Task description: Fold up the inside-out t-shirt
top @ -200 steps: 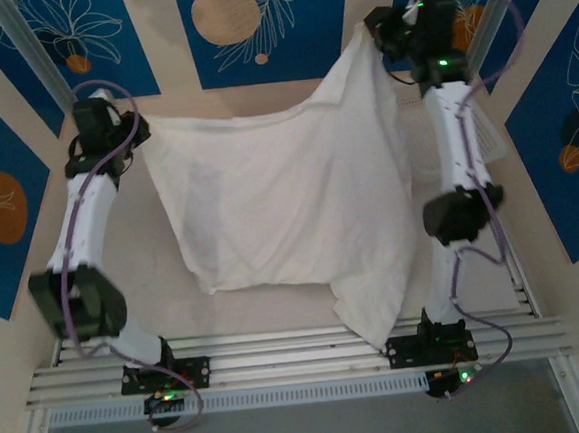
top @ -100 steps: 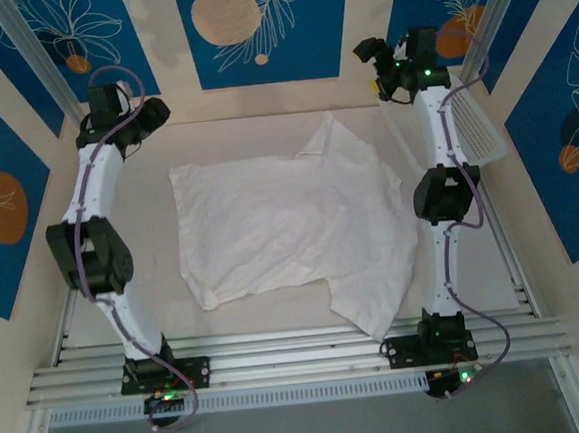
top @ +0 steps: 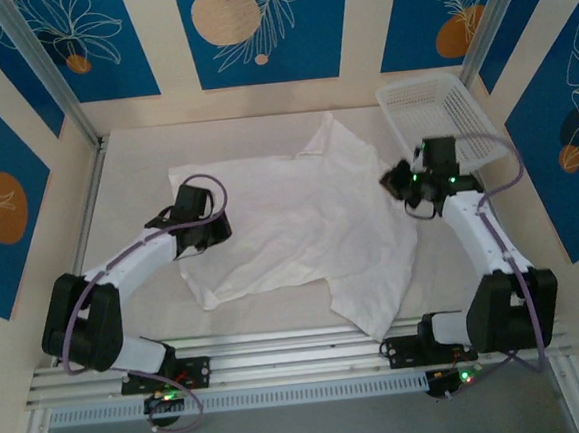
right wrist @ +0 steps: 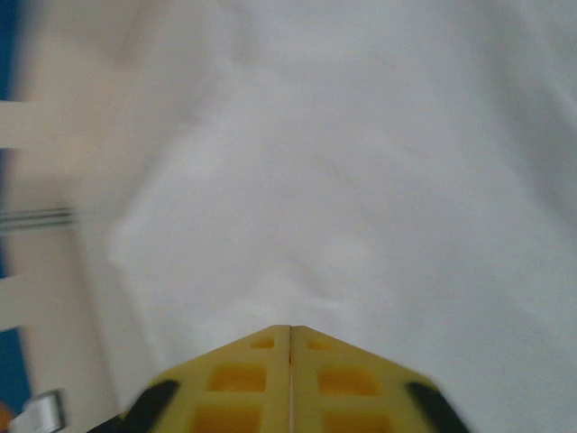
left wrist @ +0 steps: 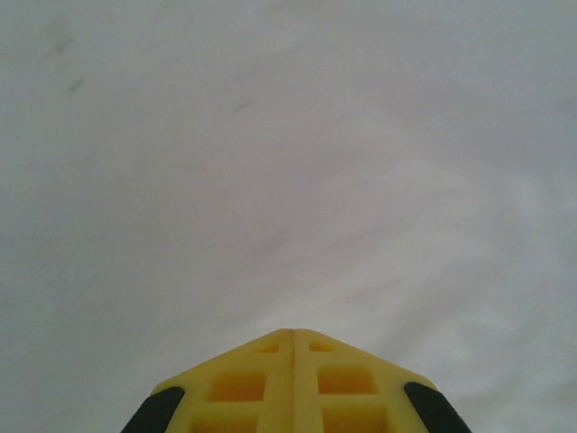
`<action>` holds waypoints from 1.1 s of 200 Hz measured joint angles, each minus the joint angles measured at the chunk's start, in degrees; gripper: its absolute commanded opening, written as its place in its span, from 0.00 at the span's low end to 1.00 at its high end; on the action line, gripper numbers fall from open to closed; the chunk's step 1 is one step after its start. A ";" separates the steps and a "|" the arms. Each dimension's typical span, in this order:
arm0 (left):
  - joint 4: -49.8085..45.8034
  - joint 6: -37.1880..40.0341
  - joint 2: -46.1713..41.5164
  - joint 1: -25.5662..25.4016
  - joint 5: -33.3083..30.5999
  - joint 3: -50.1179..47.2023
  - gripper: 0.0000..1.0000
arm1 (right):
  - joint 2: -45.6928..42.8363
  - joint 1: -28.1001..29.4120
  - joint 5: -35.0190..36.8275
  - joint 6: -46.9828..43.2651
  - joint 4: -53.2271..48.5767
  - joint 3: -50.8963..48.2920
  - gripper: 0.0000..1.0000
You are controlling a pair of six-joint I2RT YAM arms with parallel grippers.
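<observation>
The white inside-out t-shirt [top: 290, 226] lies spread on the table, rumpled, with one flap reaching the near rail and a peak of cloth at the back. My left gripper [top: 210, 226] hovers over the shirt's left edge; its yellow fingers [left wrist: 293, 336] are pressed together over white cloth [left wrist: 288, 162], with nothing between them. Over the shirt's right edge sits my right gripper [top: 397, 183]. Its yellow fingers [right wrist: 290, 331] are likewise shut and empty above the cloth [right wrist: 361, 162].
A white mesh basket [top: 434, 117] stands at the back right, just behind my right arm. Metal rails [top: 300, 351] run along the near edge. Bare table [right wrist: 54, 162] shows left of the shirt in the right wrist view.
A second ago both grippers held the shirt up by its back corners. They let go, the shirt dropped flat, and both arms swung in low over its sides with jaws shut.
</observation>
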 measured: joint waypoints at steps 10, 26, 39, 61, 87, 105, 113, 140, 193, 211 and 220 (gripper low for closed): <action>-0.13 -0.74 1.86 0.61 -1.53 -0.13 0.00 | 1.81 -0.42 0.68 1.33 0.00 -4.70 0.00; 0.92 -2.08 4.33 1.90 -3.82 0.20 0.00 | 4.00 -0.44 1.51 2.69 0.09 -8.63 0.00; 1.81 -3.34 7.17 3.41 -5.97 1.31 0.00 | 5.57 -0.44 1.92 3.96 1.22 -9.57 0.00; 2.54 -5.05 14.23 6.19 -8.76 5.44 0.00 | 9.01 -0.44 1.92 6.38 5.11 -9.84 0.00; 4.81 -7.32 21.66 9.38 -9.97 12.02 0.00 | 15.52 -0.07 0.90 9.05 9.11 -9.84 0.00; 6.88 -8.72 25.62 11.21 -10.19 15.65 0.00 | 18.71 1.01 -0.59 10.34 10.32 -9.14 0.00; 7.41 -9.14 27.12 11.91 -10.14 17.33 0.00 | 19.34 1.86 -0.46 10.75 10.75 -8.22 0.00; 9.46 -9.25 31.06 14.32 -9.29 22.01 0.00 | 22.99 4.31 -1.46 11.30 11.65 -4.79 0.00; 9.16 -6.80 24.85 16.24 -8.26 18.84 0.37 | 20.44 3.80 -4.90 10.58 11.34 -0.24 0.09; 8.70 -5.66 15.23 15.58 -6.49 15.61 0.43 | 9.66 3.04 -2.12 11.04 9.29 -3.39 0.23; 8.59 -5.18 10.01 14.88 -5.88 14.29 0.44 | 2.58 2.47 -0.09 11.23 7.85 -6.03 0.23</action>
